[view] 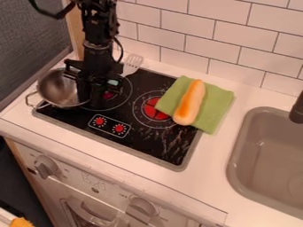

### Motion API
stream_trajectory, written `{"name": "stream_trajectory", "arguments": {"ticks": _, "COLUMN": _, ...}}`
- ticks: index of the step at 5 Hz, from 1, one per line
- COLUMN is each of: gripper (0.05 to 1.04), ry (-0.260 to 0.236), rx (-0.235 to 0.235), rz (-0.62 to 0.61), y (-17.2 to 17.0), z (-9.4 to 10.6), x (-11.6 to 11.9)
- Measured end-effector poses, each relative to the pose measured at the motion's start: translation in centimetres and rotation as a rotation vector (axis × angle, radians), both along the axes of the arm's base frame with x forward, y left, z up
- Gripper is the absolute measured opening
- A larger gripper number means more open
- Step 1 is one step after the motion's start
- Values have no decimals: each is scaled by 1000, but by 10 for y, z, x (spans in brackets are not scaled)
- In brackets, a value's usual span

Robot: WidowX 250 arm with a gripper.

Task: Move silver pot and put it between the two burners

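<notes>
A round, shiny silver pot [54, 86], wire-handled, is sitting at the left edge of the black cooktop [142, 144]; the gripper [90, 96] is hanging at its right side, whether clenched or released one cannot tell. Rightward, white tiles [195, 26] are backing a green cloth [220, 99] and grey sink [266, 133].
</notes>
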State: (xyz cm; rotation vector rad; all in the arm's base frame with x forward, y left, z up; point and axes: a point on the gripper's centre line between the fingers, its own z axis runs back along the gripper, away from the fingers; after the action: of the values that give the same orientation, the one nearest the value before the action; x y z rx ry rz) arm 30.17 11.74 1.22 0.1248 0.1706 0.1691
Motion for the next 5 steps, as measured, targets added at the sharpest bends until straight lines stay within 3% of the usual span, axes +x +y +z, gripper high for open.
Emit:
{"name": "stream_trajectory", "arguments": {"ticks": 1, "gripper": 134, "ry": 13, "rx": 26, "rz": 1, "y": -4, "z": 3, "x": -2}}
{"name": "stream_trajectory", "arguments": {"ticks": 2, "gripper": 89, "ry": -22, "rx": 42, "rz": 52, "y": -10, "z": 16, "x": -10}}
{"name": "stream_trajectory", "arguments": {"ticks": 3, "gripper": 72, "ry": -118, "rx": 58, "rz": 128, "y": -17, "z": 48, "x": -13}}
{"name": "stream_trajectory", "arguments": {"ticks": 4, "gripper": 69, "ry": -158, "rx": 46, "rz": 135, "y": -28, "z": 63, "x": -10}}
{"name": "stream_trajectory", "arguments": {"ticks": 5, "gripper": 69, "ry": -224, "rx": -5, "rz": 47, "y": -53, "z": 77, "x": 15}}
